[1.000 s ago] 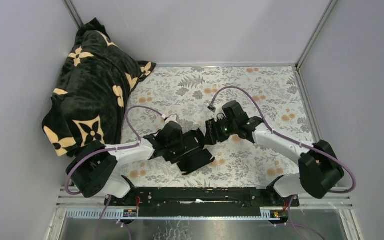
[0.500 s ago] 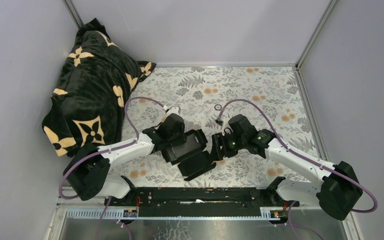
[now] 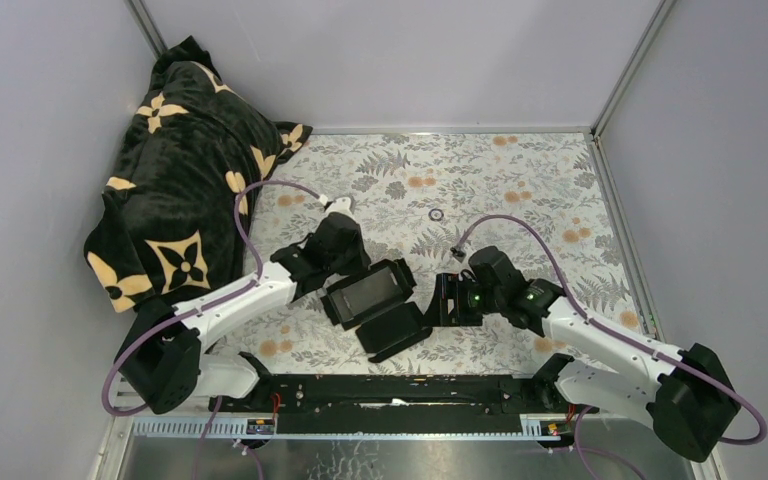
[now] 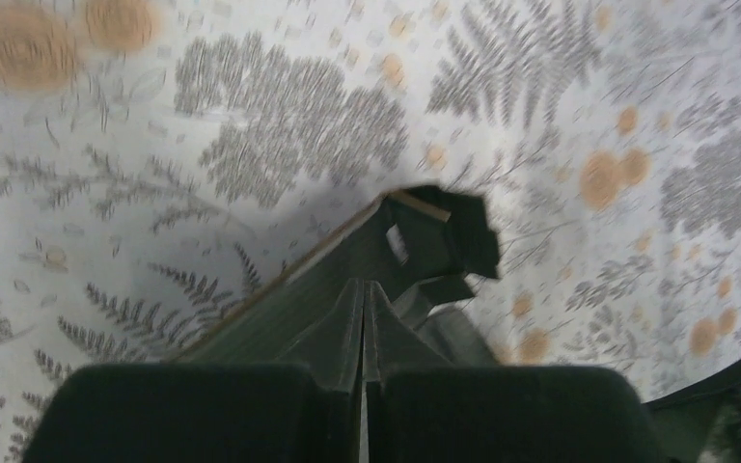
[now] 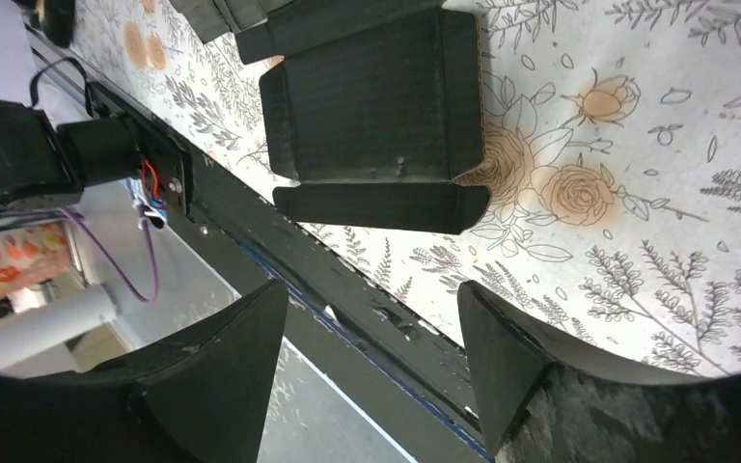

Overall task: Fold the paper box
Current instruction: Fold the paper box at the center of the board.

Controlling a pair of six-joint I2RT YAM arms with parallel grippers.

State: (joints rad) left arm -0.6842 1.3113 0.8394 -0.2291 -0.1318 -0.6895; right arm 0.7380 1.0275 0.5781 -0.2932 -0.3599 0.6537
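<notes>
The left hand (image 4: 362, 294) is closed tight, its fingers pressed together with only a hairline slit between them. Its tips hover above the paper box (image 3: 370, 292), clear of it; whether any card is nipped between them I cannot tell. The box sits directly ahead of this hand on the floral tabletop (image 3: 520, 180). It is partly formed, with a flat panel and flap (image 5: 381, 204) spread toward the near edge.

The right hand (image 5: 371, 294) stands wide open and empty. It faces the box from the other side, near that flap but apart from it. Just behind the right hand the black base rail (image 3: 390, 390) runs along the tabletop's near edge, so there is little room on that side. Beyond both hands open tabletop stretches to the far wall, with a small dark ring (image 3: 436, 214) lying on it. Far out past the left hand, a black blanket (image 3: 180, 170) with cream flowers is heaped in the corner, well apart from the box. Grey walls close in on the left, right and far sides.
</notes>
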